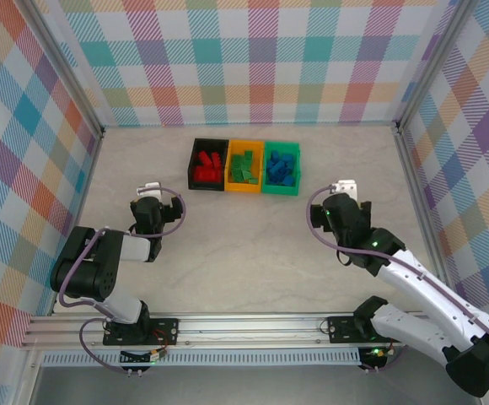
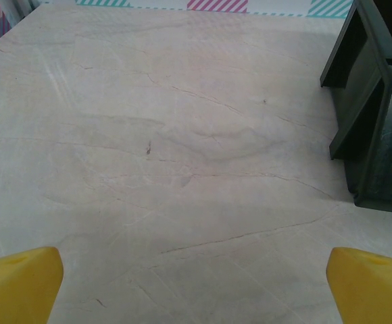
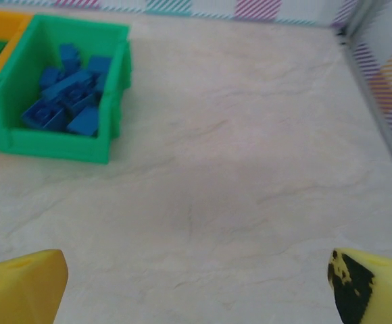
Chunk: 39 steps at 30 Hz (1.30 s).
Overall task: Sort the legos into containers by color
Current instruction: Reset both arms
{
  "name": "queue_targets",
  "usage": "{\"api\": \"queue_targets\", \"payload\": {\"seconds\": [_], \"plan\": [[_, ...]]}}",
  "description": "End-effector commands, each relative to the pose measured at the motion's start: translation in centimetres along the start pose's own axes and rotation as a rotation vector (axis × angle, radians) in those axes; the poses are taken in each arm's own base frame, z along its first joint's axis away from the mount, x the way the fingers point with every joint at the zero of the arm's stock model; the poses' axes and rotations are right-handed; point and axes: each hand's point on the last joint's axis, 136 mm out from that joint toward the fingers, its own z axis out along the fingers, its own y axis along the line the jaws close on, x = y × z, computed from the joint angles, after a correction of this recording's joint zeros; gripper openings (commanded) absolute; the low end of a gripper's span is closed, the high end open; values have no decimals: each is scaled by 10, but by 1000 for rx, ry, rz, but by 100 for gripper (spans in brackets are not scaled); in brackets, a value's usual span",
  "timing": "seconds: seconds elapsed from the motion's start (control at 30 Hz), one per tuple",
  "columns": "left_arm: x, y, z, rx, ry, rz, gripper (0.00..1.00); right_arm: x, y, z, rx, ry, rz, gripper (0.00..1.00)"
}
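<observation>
Yellow left fingers (image 2: 20,283) stand wide open with nothing between them, just bare surface (image 1: 244,253) below. The right fingers (image 3: 23,283) are yellow too, and one has black marks on it. They are wide open as well and hold nothing.

The left fingers are at the near left of the black bin (image 1: 192,164), well apart from it. The right fingers are at the near right of the green bin (image 1: 280,191), also well apart.

Every lego I can see lies in a bin. The red legos (image 1: 208,166) are in the black bin on the left, the green legos (image 1: 245,164) are in the orange bin (image 1: 244,189) in the middle, and the blue legos (image 1: 282,169) are in the green bin on the right.

I think the sorting looks done, so the step now is to move the right arm away. To do it well, leave the fingers open, lift up first, then pull toward the near edge. Go slowly and stay away from the bin walls, because a bump could push the row or tip legos out.

Counting: two arms, two fingers on each, and three bins joined in one row. There are three piles of legos, one of each colour. In the blue pile I can make out about six bricks, but they are heaped, so I cannot be sure. The red and green ones are too small to count.
</observation>
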Motion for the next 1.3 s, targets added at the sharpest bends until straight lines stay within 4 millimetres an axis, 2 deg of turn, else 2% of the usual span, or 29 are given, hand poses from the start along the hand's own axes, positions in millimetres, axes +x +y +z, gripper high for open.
{"api": "queue_targets", "payload": {"seconds": [0.0,0.07,0.23,0.3,0.37,0.43,0.7,0.73,0.77,0.87,0.93,1.03,1.07,1.13,1.27], "plan": [[-6,2,0,8,-26,-4,100,-13,-30,14,134,-70,45,99],[-6,2,0,8,-25,-4,100,-11,-45,26,187,-68,84,99],[-6,2,1,9,-25,-4,100,-2,-66,67,283,-62,89,99],[-6,2,0,7,-25,-4,100,4,-67,87,264,-56,70,99],[-5,2,1,7,-23,-3,100,11,-55,104,179,-74,28,99],[-6,2,0,7,-25,-4,100,15,-50,113,130,-121,13,99],[-5,2,0,7,-24,-3,100,46,-72,144,117,-99,151,99],[-6,2,1,8,-25,-4,100,41,-75,146,127,-122,156,99],[-6,2,1,8,-25,-4,100,44,-75,149,126,-97,163,99],[-6,2,0,9,-25,-4,100,39,-72,152,93,-173,185,99],[-6,2,1,7,-24,-4,100,37,-62,158,37,-211,164,99],[-7,2,1,9,-26,-4,100,49,-34,166,-140,-176,94,99],[-6,2,1,8,-25,-4,100,45,-31,167,-170,-212,92,99],[-6,2,1,8,-24,-4,100,47,-26,167,-213,-177,86,99],[-6,2,1,8,-25,-5,100,48,-26,168,-225,-161,92,99]]}}
